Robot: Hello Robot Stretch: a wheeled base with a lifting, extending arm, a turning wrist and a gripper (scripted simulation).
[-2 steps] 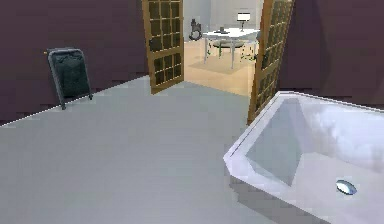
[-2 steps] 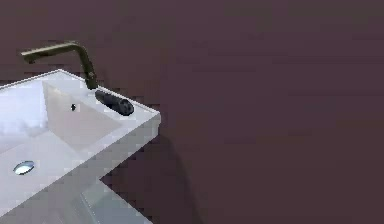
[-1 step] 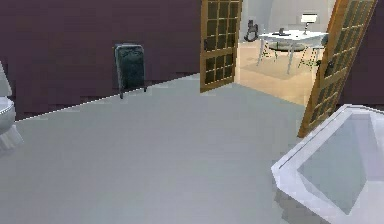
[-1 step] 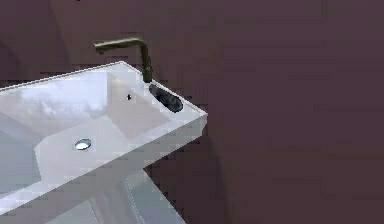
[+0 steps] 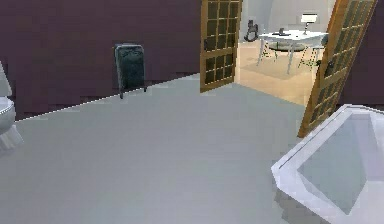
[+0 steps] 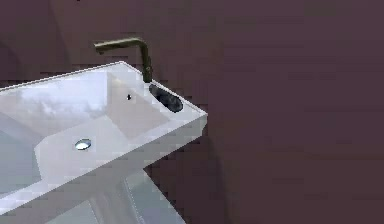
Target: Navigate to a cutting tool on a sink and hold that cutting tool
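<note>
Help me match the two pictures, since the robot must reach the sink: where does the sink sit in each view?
Forward view: the white sink sits in the bottom right corner, cut off by the picture's edges.
Arm side view: the sink spans the left half, with a dark faucet at its back rim.
Shared landmark: the purple wall, though I cannot tell if it is the same stretch.

Dark purple walls (image 5: pixel 60 50), plain grey floor (image 5: pixel 150 150), white toilet (image 5: pixel 6 118) at 9 o'clock, dark upright unit (image 5: pixel 130 68) against wall at 11 o'clock, wooden glazed doors (image 5: pixel 220 45) at 1 o'clock, white table (image 5: pixel 290 42) with chairs (image 5: pixel 267 50) beyond
</note>
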